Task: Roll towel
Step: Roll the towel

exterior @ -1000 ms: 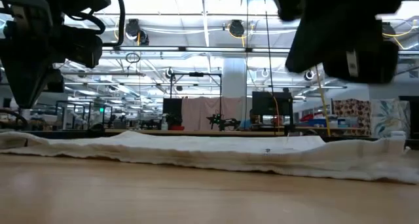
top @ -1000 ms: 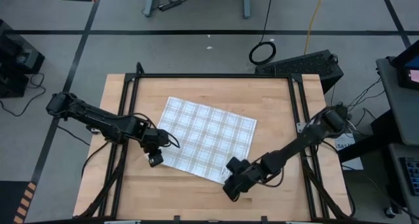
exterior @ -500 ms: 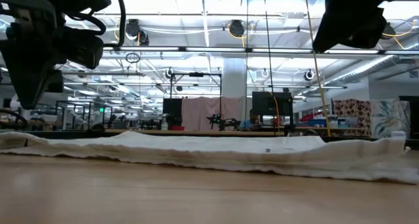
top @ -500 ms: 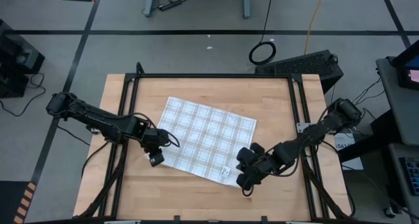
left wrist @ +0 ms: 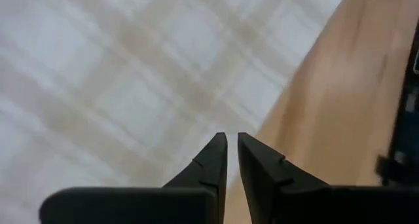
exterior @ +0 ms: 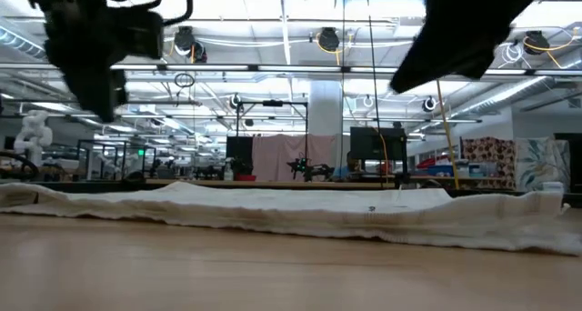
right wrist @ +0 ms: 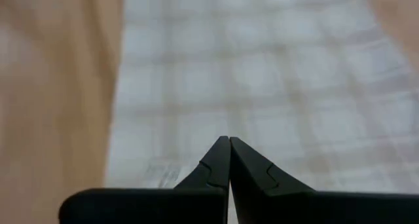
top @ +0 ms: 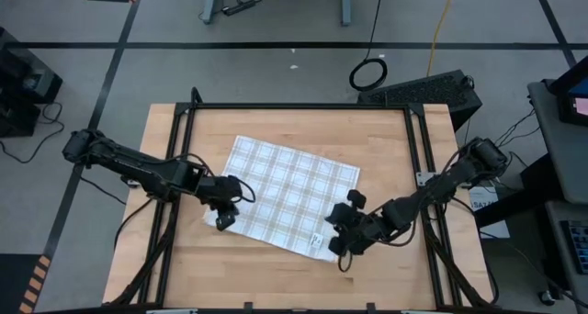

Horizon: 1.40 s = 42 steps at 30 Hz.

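Since a second ago, the right gripper (top: 342, 251) has swung from beyond the towel's near corner back toward the right and now hangs over the towel's near right corner, while the left gripper (top: 223, 221) has shifted a little to the right, onto the towel's near left corner.

The towel (top: 289, 194), white with thin beige check lines, lies spread flat in the middle of the wooden table (top: 386, 140), turned at an angle so that its corners point near and far. In the low view it shows as a long, low, slightly rumpled band (exterior: 300, 211) across the tabletop (exterior: 273, 265), with both arms dark and raised above it: the left arm at the upper left (exterior: 91, 47), the right arm at the upper right (exterior: 473, 29).

The left wrist view looks down on the checked cloth (left wrist: 118, 80) and the bare wood beside its edge (left wrist: 347, 99); the left gripper's (left wrist: 232, 142) two dark fingers (left wrist: 213, 162) stand almost together, with only a thin slit between the tips, and nothing is held in them. The right wrist view shows the cloth (right wrist: 262, 73) with its edge against the wood (right wrist: 59, 86); the right gripper's (right wrist: 229, 140) fingers (right wrist: 216, 162) are pressed fully together at the tips and likewise carry nothing.
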{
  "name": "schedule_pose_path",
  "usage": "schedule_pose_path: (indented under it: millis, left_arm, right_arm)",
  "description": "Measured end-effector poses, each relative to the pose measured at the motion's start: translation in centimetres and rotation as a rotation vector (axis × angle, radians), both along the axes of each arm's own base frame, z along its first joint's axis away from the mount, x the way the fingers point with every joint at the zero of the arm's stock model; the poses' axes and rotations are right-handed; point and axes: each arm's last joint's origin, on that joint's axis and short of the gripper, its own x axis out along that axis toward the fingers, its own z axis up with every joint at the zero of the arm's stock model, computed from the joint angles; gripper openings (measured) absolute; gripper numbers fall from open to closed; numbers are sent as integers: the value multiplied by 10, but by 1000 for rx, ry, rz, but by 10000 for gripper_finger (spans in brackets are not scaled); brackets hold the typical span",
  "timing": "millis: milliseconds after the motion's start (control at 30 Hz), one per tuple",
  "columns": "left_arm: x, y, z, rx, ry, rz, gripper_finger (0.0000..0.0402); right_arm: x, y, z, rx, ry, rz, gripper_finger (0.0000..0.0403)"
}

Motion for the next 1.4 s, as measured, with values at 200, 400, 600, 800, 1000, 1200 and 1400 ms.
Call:
schedule_pose_path:
  millis: [200,400,600,800,1000,1200,1400]
  left_arm:
    - [5,3,2,172,-94,-76,44]
    - [6,6,2,346,-124,-113,44]
    - [8,2,2,375,-179,-113,44]
    - [1,-20,-11,314,-203,-90,44]
    - [-14,-36,-28,246,-171,-54,44]
    - [-31,-31,-53,260,-73,93,44]
    - [-44,-8,-83,345,35,238,44]
  right_arm:
    - [9,-19,-34,-26,-209,-112,0]
    - [25,-24,-63,-87,-250,-167,0]
    - [43,-19,-97,-78,-334,-185,0]
    - [48,-10,-126,-32,-381,-178,0]
    - [43,3,-137,15,-389,-168,0]
    - [37,23,-150,19,-397,-178,0]
    - [45,41,-153,10,-386,-180,0]
